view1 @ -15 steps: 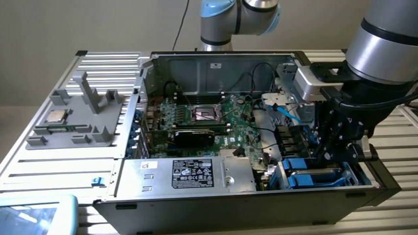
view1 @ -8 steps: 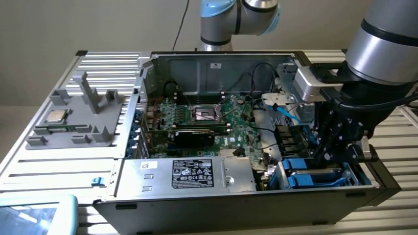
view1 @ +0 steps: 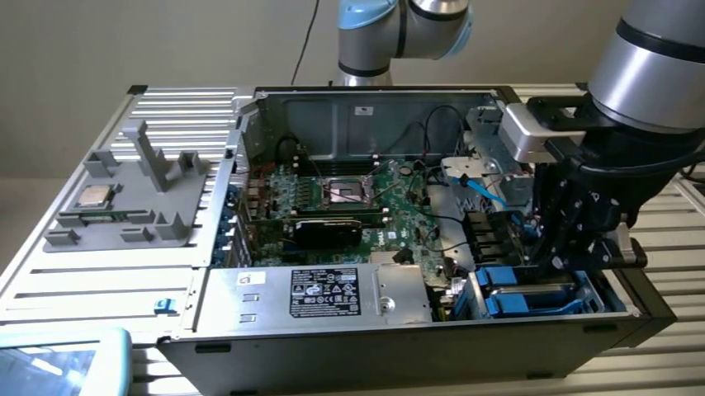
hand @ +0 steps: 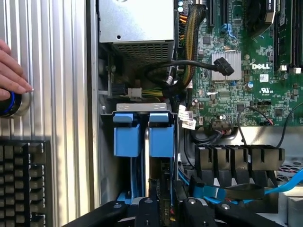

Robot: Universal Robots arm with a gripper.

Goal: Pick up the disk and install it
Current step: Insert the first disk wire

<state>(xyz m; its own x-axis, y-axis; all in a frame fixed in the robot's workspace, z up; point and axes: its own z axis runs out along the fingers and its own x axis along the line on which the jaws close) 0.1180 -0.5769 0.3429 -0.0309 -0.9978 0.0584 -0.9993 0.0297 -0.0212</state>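
The disk (hand: 161, 135) stands on edge in the drive bay at the case's front corner, on the exterior view's right. Its bright blue carrier (view1: 527, 290) shows there too. A second blue carrier (hand: 127, 135) sits right beside it in the same bay. My gripper (view1: 564, 262) reaches straight down into that bay from above, its black body close over the blue carriers. In the wrist view my gripper (hand: 165, 201) is lined up with the disk's slot. Whether it still grips the disk is unclear.
The open computer case (view1: 330, 107) holds a green motherboard (view1: 352, 198), black cables and a silver box with a black label (view1: 319, 293). A grey fixture (view1: 132, 198) with a small processor chip (view1: 94, 196) lies outside. A person's hand (hand: 12, 75) rests by a blue-ringed button (hand: 8, 103) above a keyboard (hand: 23, 182).
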